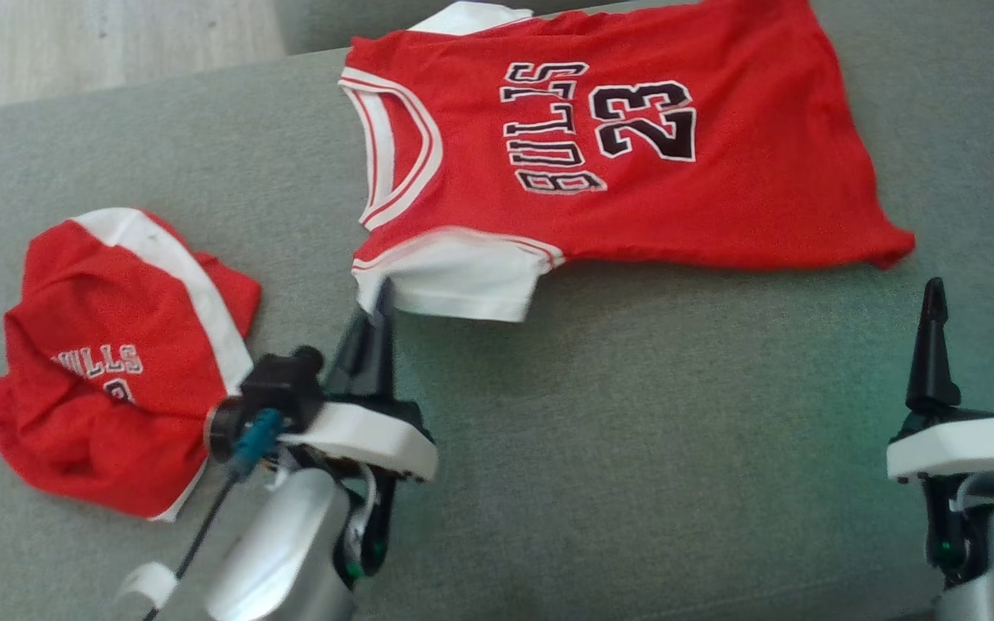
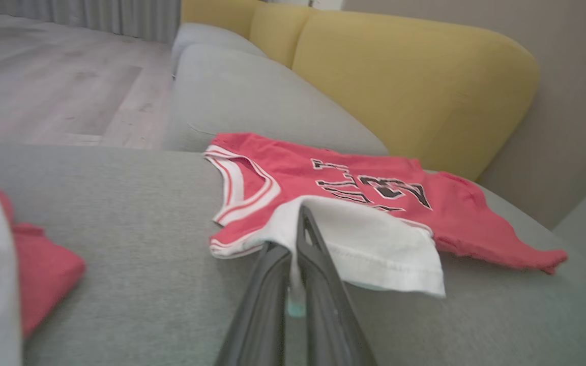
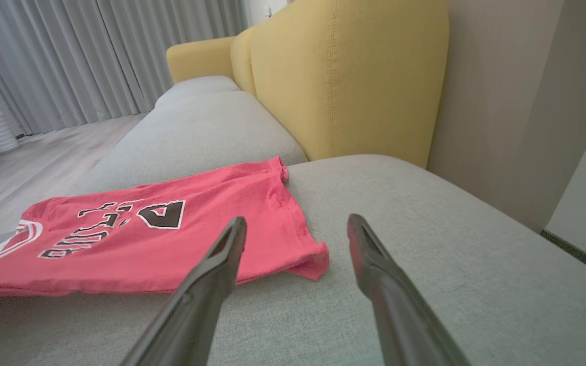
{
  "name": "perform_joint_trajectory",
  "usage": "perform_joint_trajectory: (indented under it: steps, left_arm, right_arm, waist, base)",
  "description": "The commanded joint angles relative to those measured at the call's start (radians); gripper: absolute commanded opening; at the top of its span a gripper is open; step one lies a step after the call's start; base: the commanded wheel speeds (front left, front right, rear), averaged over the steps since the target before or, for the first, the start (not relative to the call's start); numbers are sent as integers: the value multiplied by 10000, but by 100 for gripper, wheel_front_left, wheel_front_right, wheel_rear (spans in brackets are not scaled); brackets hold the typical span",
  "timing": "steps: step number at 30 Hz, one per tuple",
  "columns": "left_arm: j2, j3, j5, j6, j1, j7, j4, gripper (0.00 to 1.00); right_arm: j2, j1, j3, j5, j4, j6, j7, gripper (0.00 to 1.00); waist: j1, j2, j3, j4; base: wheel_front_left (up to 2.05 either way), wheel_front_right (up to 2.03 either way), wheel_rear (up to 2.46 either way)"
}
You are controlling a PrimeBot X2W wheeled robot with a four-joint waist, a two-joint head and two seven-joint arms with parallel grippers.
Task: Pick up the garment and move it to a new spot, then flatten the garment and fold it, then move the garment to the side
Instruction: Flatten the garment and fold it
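Jersey [image 1: 635, 147] is clamped by its near sleeve in the closed left claw [image 1: 383, 293]. At near right, the right claw [image 1: 970, 291] stands wide. Beyond, the red body lies flat on the grey sofa [image 1: 635, 448], shorts [image 1: 117, 362] at left.

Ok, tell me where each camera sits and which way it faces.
Head: looks down on the sofa seat; left fingers and right fingers show.
Left wrist: looks along the shut left fingers pinching the white sleeve.
Right wrist: looks along the open right fingers toward the hem.
Shared: the red jersey, in all three.
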Motion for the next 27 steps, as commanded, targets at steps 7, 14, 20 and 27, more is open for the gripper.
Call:
perform_joint_trajectory:
  steps: [7,14,20,27]
  left_arm:
    - [349,971,63,372,-254,-616,-1014,0]
    - [377,819,120,265,-157,-662,-1053,0]
    - [324,639,129,178,-187,-679,-1022,0]
    - [268,470,124,101,-254,-703,-992,0]
  right_arm:
    - [-66,-790,151,330,694,-7,286,100]
    - [-66,-1173,67,358,1965,-7,593,100]
    - [-66,-1905,92,1129,3382,-7,524,100]
    - [-66,-2943,-144,984,5691,-7,14,100]
  waist:
    - [0,0,68,392]
    - [0,0,167,584]
    - [0,0,287,670]
    - [0,0,368,839]
  base:
    - [0,0,0]
    - [0,0,0]
    - [0,0,0]
    - [0,0,0]
